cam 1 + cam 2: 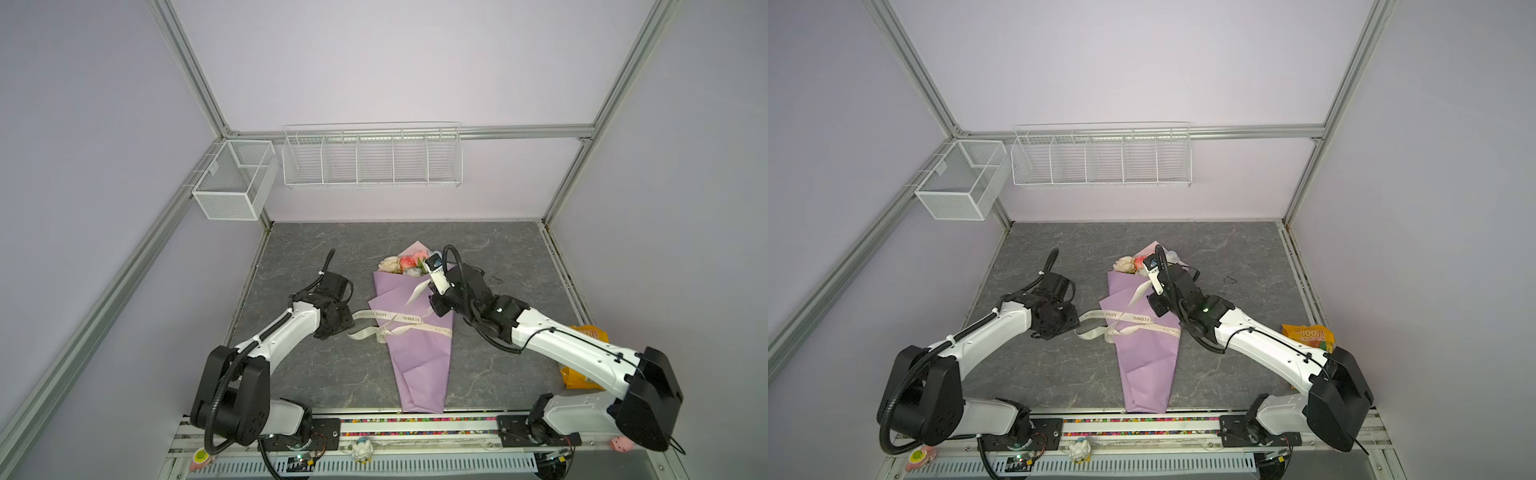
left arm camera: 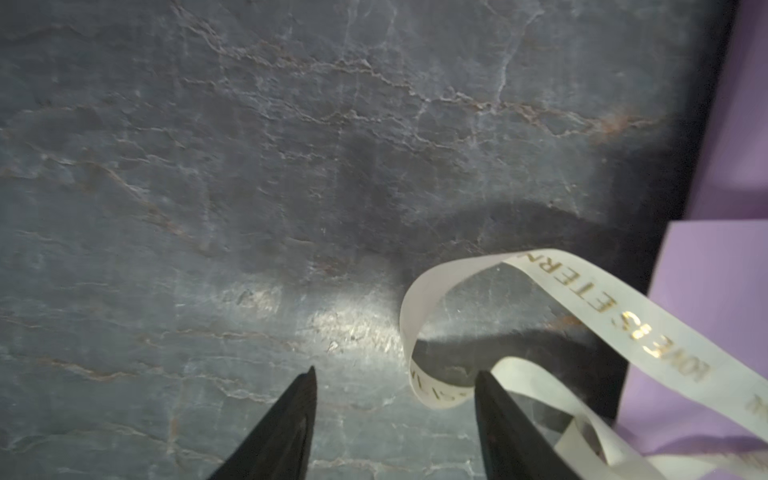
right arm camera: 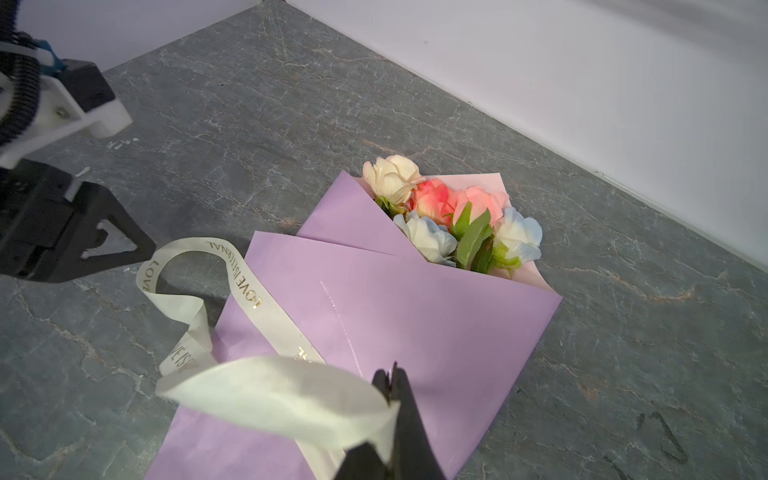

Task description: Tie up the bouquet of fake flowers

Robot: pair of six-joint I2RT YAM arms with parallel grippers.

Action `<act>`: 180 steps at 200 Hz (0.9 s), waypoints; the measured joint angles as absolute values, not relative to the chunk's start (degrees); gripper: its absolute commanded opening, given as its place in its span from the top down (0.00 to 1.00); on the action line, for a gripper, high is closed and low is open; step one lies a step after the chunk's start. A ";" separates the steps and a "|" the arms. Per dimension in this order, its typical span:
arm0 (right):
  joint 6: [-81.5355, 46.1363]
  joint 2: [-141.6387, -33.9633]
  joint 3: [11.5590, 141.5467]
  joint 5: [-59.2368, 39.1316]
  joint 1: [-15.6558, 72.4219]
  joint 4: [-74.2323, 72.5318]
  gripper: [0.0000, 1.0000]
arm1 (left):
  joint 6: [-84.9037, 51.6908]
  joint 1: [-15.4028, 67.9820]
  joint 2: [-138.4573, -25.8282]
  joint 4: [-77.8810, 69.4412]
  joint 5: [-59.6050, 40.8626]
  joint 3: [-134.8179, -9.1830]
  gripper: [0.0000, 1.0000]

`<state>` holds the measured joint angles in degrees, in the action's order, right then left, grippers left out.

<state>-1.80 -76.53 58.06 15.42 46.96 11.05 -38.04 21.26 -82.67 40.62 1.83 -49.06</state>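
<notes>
1. The right gripper (image 3: 390, 374) has its two black fingers pressed together on a long cream ribbon (image 3: 270, 395) with gold lettering, holding one end lifted off the paper.
2. The bouquet of fake flowers (image 3: 395, 311) is cream, coral-pink and pale blue fabric roses with green leaves, rolled in a lilac paper cone with a pink lining. It lies flat on the grey stone-pattern tabletop (image 3: 249, 124), directly beneath and ahead of the right gripper.
3. The left gripper (image 2: 395, 370) sits low over the tabletop beside the bouquet, fingers spread. A curl of the cream ribbon reaches into the gap next to one finger, but nothing is clamped.
4. In both top views the ribbon crosses the middle of the paper cone, with loose loops trailing toward the left gripper.
5. The step in hand looks like taking the free ribbon end with the left gripper. To do it well, I judge it should close on the flat of the curl, not its edge. Both arms should then pull apart evenly, so the light paper neither slides nor crumples.
6. Gold capitals on the ribbon read "LOVE IS ETERNAL".
7. An orange snack bag (image 1: 1308, 334) lies well behind the right gripper, beside that arm. It shows a large "100", and the rest of its print is too small to read.
</notes>
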 measured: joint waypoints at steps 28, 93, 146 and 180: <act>-2.48 -76.53 59.48 15.64 46.96 13.02 0.92 | -38.22 21.26 -87.42 38.94 1.21 -49.69 0.60; -3.16 -76.64 64.31 18.13 46.48 17.80 0.92 | -39.46 21.26 -88.18 36.93 1.52 -47.79 1.00; -5.17 -79.64 67.11 21.04 43.99 21.54 0.92 | -45.58 21.15 -69.43 42.37 10.28 -43.79 1.00; -5.63 -81.56 68.69 21.21 43.57 23.42 0.93 | -50.22 20.99 -56.14 42.26 12.23 -37.15 1.00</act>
